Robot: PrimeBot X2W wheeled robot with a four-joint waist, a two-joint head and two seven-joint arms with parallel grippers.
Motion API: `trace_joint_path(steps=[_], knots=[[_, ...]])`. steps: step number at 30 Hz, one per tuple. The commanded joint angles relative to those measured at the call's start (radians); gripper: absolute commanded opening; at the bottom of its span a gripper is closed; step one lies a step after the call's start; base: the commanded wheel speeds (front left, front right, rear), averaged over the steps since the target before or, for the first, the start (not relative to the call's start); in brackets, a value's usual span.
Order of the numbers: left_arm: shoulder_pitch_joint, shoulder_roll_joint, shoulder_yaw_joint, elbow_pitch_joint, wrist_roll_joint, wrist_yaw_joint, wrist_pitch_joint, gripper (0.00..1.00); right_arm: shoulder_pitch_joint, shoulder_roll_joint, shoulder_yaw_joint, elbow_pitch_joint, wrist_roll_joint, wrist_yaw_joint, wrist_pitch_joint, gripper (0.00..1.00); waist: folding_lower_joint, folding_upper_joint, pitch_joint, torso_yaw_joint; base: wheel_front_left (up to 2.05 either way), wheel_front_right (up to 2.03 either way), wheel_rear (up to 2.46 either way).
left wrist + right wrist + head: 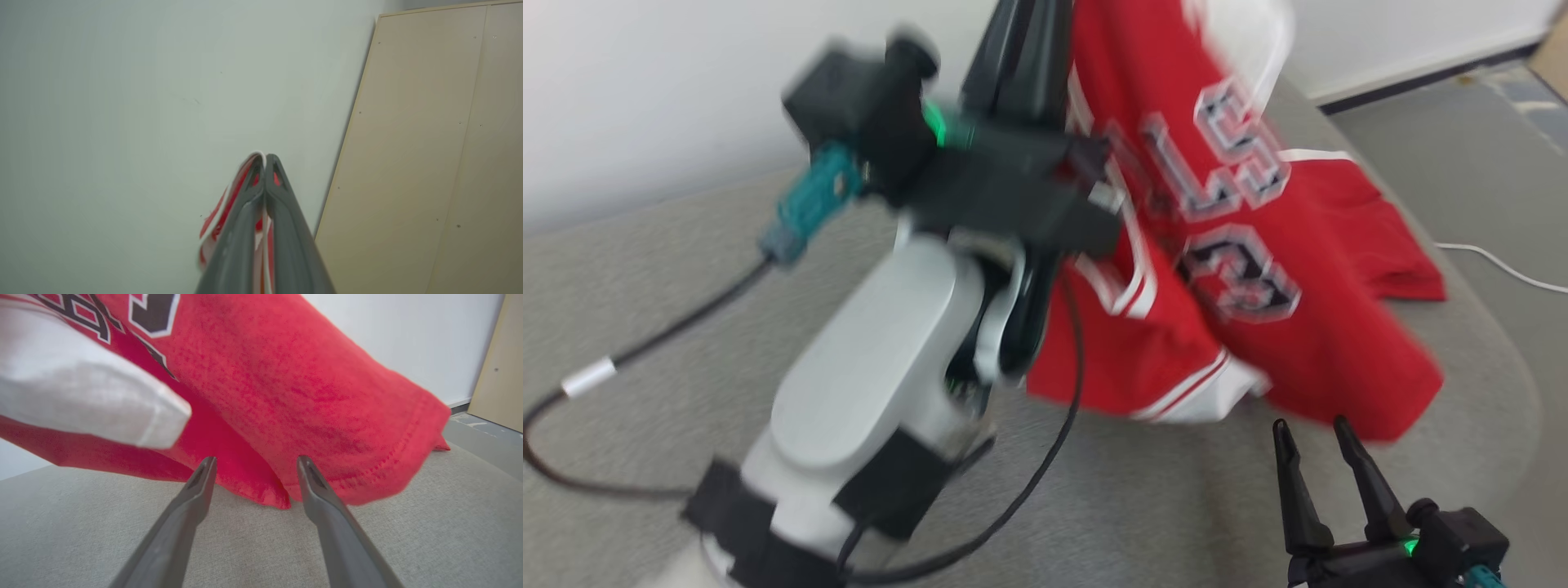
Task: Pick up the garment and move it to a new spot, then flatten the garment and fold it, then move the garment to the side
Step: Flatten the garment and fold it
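The garment (1258, 269) is a red jersey with white trim and black-and-white lettering. It hangs from the top of the head view, its lower part swinging above the grey cushioned surface (1176, 506). My left gripper (264, 159) is raised high and shut on a red-and-white edge of the garment (220, 216); in the head view its dark fingers (1021, 57) rise past the top edge. My right gripper (1311, 429) stands open at the lower right, just short of the garment's hem (327, 477), with nothing between its fingers (204, 477).
The grey surface curves away at the right to a grey floor (1462, 163) with a white cable (1503, 265). A white wall (122, 122) and a beige panel (429, 163) stand behind. Black cables (1045, 457) trail from my left arm.
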Motion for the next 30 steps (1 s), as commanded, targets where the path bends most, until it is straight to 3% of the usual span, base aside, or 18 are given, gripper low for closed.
trace_joint_path(steps=[1, 10, 19, 24, 30], knots=[[0.076, 0.028, 0.007, 0.001, -0.007, 0.005, -0.005, 0.00, -0.008, -0.005, -0.004, -0.006, 0.001, -0.002, 0.000, 1.00, 0.0001, 0.0001, 0.033, 0.090, 0.00, 0.00, 0.00], [0.562, 0.170, 0.160, -0.042, -0.071, 0.035, -0.006, 0.00, -0.007, -0.024, -0.025, -0.022, -0.012, -0.002, 0.000, 1.00, 0.0001, 0.0001, 0.056, 0.226, 0.00, 0.00, 0.00], [0.842, 0.153, 0.294, -0.080, -0.066, 0.007, -0.006, 0.00, 0.004, -0.044, -0.011, -0.014, -0.012, -0.002, 0.000, 1.00, 0.0001, 0.0001, 0.024, 0.296, 0.00, 0.00, 0.00], [0.921, 0.141, 0.303, -0.043, -0.068, -0.019, -0.006, 0.00, 0.016, -0.053, -0.011, -0.009, -0.009, -0.002, 0.000, 1.00, 0.0001, 0.0001, 0.005, 0.312, 0.00, 0.00, 0.00], [0.981, 0.137, 0.308, 0.002, -0.064, -0.018, -0.006, 0.00, 0.025, -0.057, -0.007, -0.002, -0.007, -0.002, 0.000, 1.00, 0.0001, 0.0001, -0.022, 0.318, 0.00, 0.00, 0.00]])
